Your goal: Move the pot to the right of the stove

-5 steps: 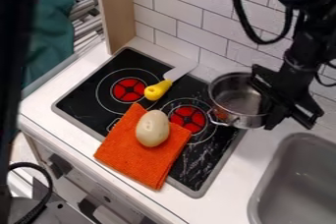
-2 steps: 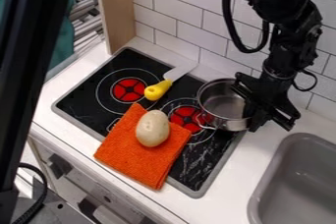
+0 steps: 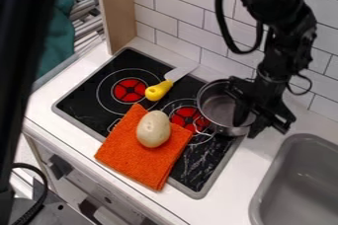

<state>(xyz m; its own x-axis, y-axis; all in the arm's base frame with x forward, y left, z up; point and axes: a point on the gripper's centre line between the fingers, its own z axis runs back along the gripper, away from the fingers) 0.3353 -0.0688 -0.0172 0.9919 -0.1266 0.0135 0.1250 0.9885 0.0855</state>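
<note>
The silver metal pot (image 3: 216, 104) stands over the right edge of the black stove (image 3: 82, 93), partly above the right burner and partly toward the counter. My gripper (image 3: 244, 128) is at the pot's right side, with one finger inside the rim and the other outside, the pot wall between them. Whether the fingers press on the wall is hard to see. The pot's wire handle points to the front left.
An orange cloth (image 3: 142, 162) with a pale, egg-shaped object (image 3: 153, 129) on it covers the stove's front. A yellow-handled knife (image 3: 159, 90) lies behind. The grey sink (image 3: 300, 184) is at the right, the tiled wall (image 3: 178, 17) at the back.
The gripper has moved left and slightly down. The pot has shifted left with it, more over the right burner. The cloth, pale object and knife have stayed put.
</note>
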